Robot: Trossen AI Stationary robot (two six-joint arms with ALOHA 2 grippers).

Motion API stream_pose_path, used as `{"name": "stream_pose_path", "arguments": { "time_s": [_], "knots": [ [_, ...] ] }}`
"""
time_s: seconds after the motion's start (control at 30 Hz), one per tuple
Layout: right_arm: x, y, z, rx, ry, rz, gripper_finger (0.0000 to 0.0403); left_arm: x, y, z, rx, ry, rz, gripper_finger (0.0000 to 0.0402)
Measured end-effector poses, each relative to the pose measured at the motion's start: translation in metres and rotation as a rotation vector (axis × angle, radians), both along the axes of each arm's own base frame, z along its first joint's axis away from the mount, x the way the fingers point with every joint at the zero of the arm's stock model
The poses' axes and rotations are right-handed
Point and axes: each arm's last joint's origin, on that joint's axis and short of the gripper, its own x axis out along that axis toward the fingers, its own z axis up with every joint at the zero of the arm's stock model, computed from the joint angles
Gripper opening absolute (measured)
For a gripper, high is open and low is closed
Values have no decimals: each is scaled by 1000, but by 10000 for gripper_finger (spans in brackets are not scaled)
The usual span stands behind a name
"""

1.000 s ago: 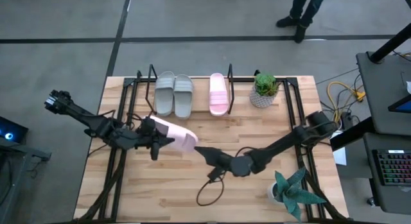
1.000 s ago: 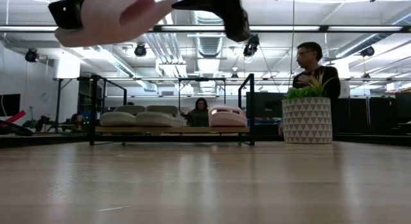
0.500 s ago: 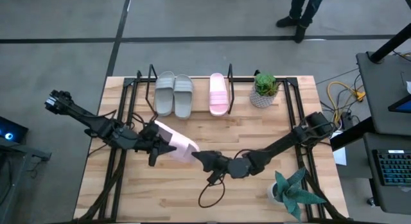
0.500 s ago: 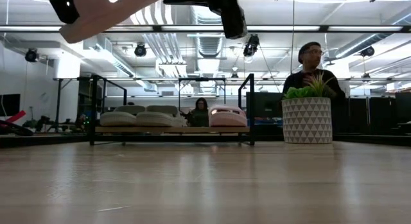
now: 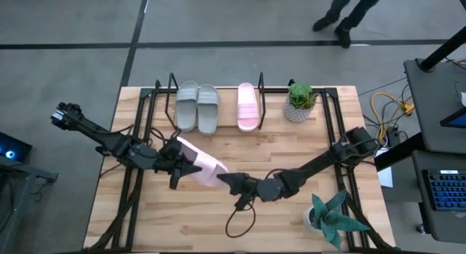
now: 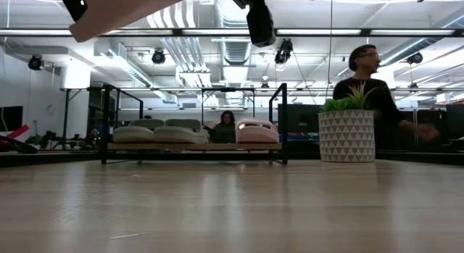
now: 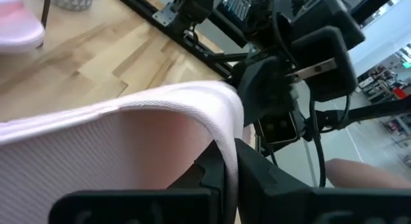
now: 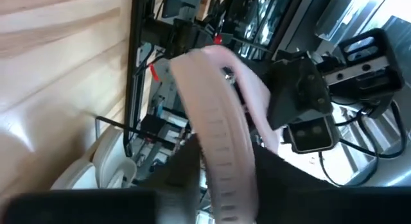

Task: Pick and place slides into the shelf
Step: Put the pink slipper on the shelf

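One pink slide point(image 5: 202, 164) up in the air, just at 9 o'clock from the middle of the worktop point(image 5: 291, 152). Pinched at both ends: left fingers point(image 5: 182, 167) shut tight on one end, right fingers point(image 5: 227, 181) narrow on the other. Three more slides point(image 5: 208, 108) already in the shelf point(image 5: 172, 83) at 12 o'clock. Could bend or slip out if pulled both ways at once. Could drop if let go too soon.

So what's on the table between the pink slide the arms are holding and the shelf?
Nothing: the high view shows bare wood between the held pink slide and the shelf.
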Motion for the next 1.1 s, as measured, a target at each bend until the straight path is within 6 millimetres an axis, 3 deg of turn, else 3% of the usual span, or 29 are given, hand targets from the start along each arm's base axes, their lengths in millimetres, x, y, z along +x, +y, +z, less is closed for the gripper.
{"name": "stream_pose_path", "arguments": {
  "time_s": [0.07, 0.2, 0.3, 0.63, 0.73, 1.1],
  "knots": [
    [0, 0, 0, 29, -7, -15, 33, 0, 0, 1, 34, -11, -13, 0],
    [1, -1, 1, 73, -32, -37, 29, 2, -2, 5, 197, -68, -78, 6],
    [1, -1, 2, 103, -47, -55, 29, 5, -3, 7, 367, -119, -120, 33],
    [-4, -8, -5, 176, -89, -230, 29, 8, -1, 7, 740, -126, -106, 231],
    [-6, -9, -5, 213, -123, -307, 29, 1, 4, 13, 802, -138, -60, 269],
    [-2, -27, 5, 465, -351, -540, 28, -51, 35, 43, 852, -192, 191, 283]
  ]
}}
